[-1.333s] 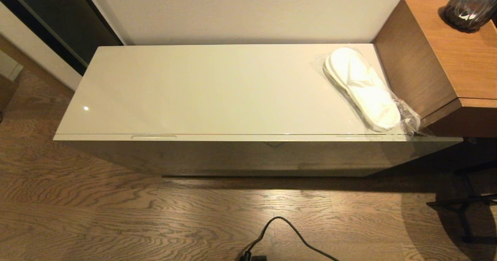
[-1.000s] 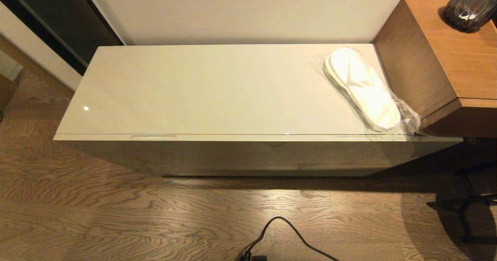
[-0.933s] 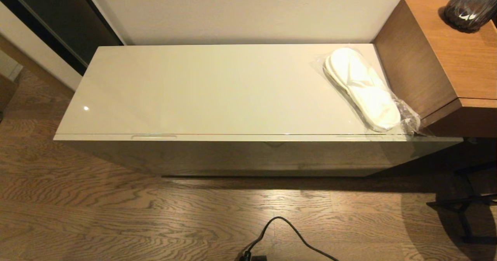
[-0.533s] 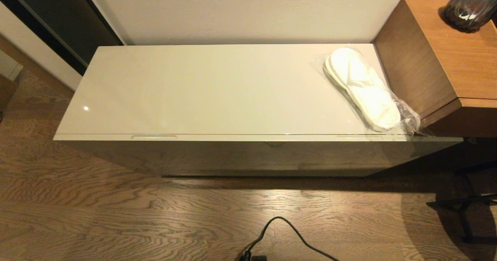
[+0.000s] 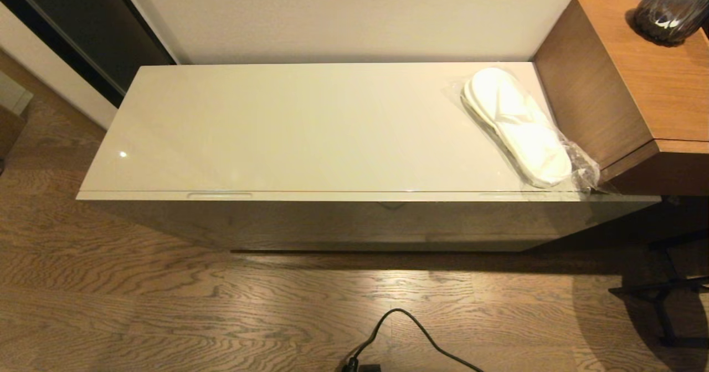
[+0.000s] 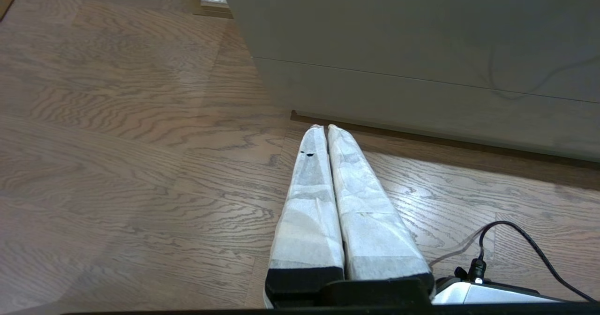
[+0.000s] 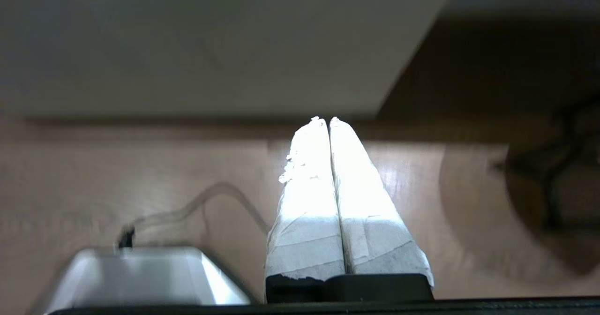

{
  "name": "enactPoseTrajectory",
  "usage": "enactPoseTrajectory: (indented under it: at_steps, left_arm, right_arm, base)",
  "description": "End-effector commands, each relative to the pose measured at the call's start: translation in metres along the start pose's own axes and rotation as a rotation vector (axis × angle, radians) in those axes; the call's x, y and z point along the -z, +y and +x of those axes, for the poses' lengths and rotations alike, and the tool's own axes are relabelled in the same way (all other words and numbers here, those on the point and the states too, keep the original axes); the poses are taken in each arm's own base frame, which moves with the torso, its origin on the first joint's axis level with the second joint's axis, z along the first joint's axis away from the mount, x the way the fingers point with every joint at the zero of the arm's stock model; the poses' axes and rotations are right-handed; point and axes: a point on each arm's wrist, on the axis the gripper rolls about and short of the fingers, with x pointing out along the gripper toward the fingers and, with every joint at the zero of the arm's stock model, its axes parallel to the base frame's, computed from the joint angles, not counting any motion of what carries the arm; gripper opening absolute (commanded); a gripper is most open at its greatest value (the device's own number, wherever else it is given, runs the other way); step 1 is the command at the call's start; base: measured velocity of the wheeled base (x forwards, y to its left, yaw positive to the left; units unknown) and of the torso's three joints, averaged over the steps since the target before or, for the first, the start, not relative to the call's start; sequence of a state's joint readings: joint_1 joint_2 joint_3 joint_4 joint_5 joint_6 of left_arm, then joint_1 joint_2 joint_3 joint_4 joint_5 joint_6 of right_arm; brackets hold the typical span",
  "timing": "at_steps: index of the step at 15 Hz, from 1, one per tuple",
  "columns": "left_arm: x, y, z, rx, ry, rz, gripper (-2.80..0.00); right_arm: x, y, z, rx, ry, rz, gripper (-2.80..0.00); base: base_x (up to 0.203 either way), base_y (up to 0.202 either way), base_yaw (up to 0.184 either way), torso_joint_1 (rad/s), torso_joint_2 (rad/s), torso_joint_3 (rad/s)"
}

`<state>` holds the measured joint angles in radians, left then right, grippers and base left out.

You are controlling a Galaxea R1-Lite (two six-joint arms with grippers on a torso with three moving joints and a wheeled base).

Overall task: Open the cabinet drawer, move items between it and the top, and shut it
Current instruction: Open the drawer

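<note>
The white slippers in clear plastic (image 5: 518, 125) lie on the right end of the glossy cream top (image 5: 288, 134). Under its front edge the cabinet drawer (image 5: 343, 217) is shut, with a handle slot (image 5: 219, 196) near the left. The black tape roll is out of view. Neither arm shows in the head view. My left gripper (image 6: 326, 127) hangs low over the floor before the cabinet's left front (image 6: 422, 48), shut and empty. The right gripper (image 7: 326, 119) is shut and empty too, low by the cabinet's right corner (image 7: 225, 52).
A taller brown wooden unit (image 5: 620, 84) with a dark vase (image 5: 673, 9) abuts the cabinet's right end. A black cable (image 5: 410, 333) runs over the wood floor in front. Dark stand legs (image 5: 664, 294) sit at the right. A dark doorway (image 5: 88, 29) is at the far left.
</note>
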<state>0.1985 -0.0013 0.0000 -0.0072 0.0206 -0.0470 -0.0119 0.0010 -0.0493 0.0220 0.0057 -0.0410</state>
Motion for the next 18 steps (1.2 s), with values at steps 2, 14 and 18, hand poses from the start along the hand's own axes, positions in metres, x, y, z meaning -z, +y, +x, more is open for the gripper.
enactPoseTrajectory:
  at_steps: [2, 14, 18]
  left_arm:
    - [0.001, 0.000, -0.003, 0.000, -0.038, -0.001, -2.80]
    - [0.001, 0.000, -0.003, 0.001, -0.038, -0.001, -2.80]
    - [0.001, 0.000, -0.003, 0.002, -0.038, -0.001, -2.80]
  right_arm:
    - [-0.070, -0.002, -0.023, -0.015, -0.092, 0.021, -2.80]
    - [-0.082, 0.009, 0.214, -0.009, 0.538, 0.301, -2.80]
    - [-0.066, 0.067, 0.295, 0.015, 0.455, 0.363, -2.80]
  base:
    - [0.000, 0.000, 0.000, 0.000, 0.00, 0.000]
    - [0.000, 0.000, 0.000, 0.000, 0.00, 0.000]
    - [0.000, 0.000, 0.000, 0.000, 0.00, 0.000]
